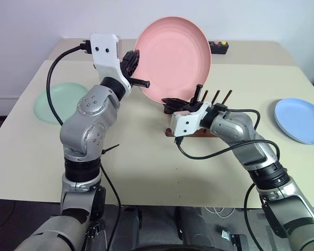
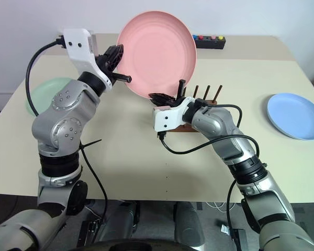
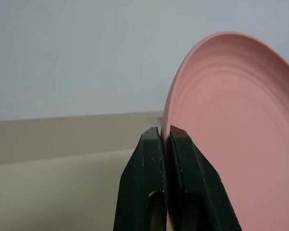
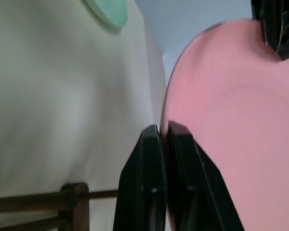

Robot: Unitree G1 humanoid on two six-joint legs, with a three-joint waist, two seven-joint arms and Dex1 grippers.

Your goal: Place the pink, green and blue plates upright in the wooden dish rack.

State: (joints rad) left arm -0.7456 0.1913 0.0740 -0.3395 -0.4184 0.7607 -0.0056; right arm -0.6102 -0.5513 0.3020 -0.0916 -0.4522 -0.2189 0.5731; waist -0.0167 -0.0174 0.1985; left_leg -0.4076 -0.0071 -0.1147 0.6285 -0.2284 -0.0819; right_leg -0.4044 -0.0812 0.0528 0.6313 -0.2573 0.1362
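Both the left claw (image 1: 137,67) and right claw (image 1: 174,101) are clamped on the pink plate's (image 1: 174,55) rim, which should be lowered upright, squarely between two rack (image 1: 214,98) pegs.

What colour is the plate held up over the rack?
Salmon pink plate, clearest in the right eye view.

Bright, even light; soft shadows (right wrist view blurred up close).

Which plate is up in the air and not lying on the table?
The big salmon pink round plate. Both grippers pinch its rim and hold it upright above the rack, while the mint green plate and light blue plate lie flat on the table.
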